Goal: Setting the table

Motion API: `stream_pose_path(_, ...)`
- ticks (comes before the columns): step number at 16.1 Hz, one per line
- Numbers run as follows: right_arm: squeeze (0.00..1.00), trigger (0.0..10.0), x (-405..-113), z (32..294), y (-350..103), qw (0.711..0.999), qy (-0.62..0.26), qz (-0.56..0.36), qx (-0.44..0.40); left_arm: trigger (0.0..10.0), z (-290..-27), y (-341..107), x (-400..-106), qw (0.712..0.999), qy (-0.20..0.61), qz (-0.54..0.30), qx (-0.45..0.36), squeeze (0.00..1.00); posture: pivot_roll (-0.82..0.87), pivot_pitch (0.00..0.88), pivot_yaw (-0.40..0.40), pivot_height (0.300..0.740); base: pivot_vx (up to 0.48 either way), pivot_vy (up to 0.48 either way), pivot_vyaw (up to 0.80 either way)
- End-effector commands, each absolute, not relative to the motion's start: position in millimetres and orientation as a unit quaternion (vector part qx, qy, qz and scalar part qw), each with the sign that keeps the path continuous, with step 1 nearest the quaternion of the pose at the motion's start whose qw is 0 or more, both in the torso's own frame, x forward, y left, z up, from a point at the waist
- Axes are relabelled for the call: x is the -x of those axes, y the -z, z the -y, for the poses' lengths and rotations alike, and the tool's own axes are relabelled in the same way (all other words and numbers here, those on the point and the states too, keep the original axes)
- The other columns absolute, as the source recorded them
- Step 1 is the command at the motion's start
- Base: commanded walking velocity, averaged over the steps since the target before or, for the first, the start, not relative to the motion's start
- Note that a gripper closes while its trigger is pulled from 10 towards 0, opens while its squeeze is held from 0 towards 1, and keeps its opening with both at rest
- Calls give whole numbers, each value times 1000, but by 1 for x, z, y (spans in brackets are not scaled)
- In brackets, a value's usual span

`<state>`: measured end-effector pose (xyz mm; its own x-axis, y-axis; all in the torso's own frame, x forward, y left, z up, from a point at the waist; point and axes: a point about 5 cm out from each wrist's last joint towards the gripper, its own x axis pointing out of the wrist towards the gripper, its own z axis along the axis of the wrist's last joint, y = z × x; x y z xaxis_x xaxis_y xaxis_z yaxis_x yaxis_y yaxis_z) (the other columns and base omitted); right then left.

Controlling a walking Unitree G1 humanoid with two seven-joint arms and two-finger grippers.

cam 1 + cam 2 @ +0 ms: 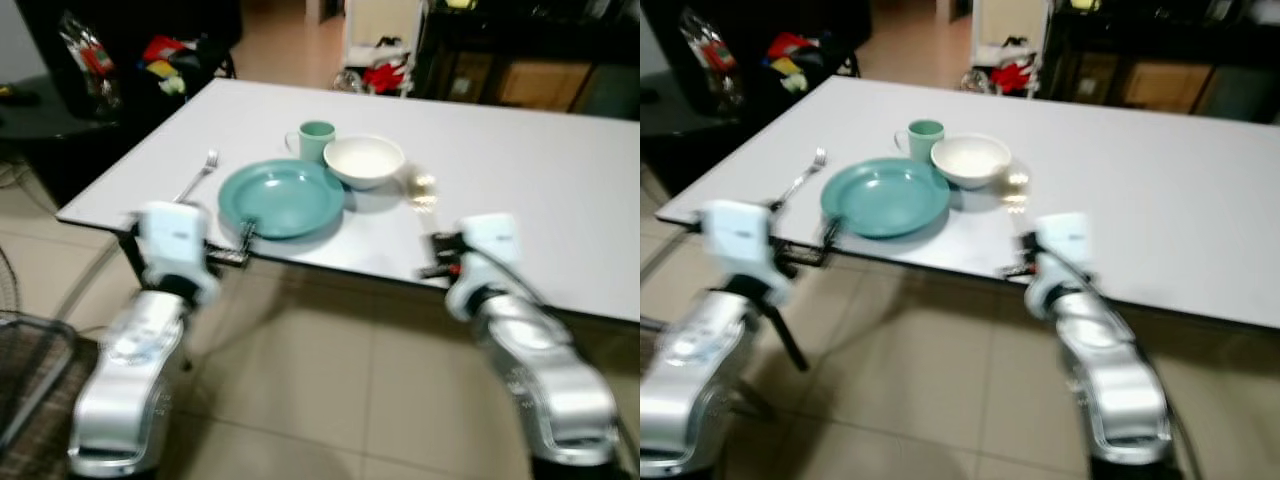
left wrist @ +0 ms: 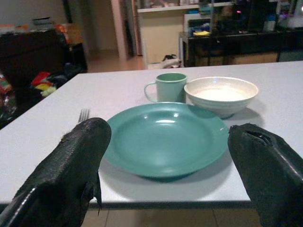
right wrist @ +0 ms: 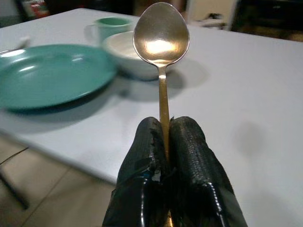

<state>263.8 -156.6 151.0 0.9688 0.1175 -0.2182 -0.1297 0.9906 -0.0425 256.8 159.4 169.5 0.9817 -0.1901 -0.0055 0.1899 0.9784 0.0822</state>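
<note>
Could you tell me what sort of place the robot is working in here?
Probably a home dining area: a white table set with a green plate, bowl, mug and fork, on a tiled floor. The right gripper holds a spoon.

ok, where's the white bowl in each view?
Left eye view: white bowl at the table's centre, right of the green mug.
Right eye view: bowl, same spot beside the mug.
Left wrist view: upper right.
Right wrist view: behind the spoon, partly hidden.
Shared landmark: the green plate.
</note>
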Motion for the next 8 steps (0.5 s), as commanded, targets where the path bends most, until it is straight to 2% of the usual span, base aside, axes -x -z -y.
stream_pose_path(1,0,10000,-265,149,-157,993,-75,-90,18,10000,-168,-172,-258,995,83,4,-49,0,8,0,24,740,356,0,0)
stream_pose_path(8,0,10000,-261,147,-157,993,-78,-87,20,10000,-166,-173,-261,994,90,8,-53,0,5,0,31,740,359,0,0)
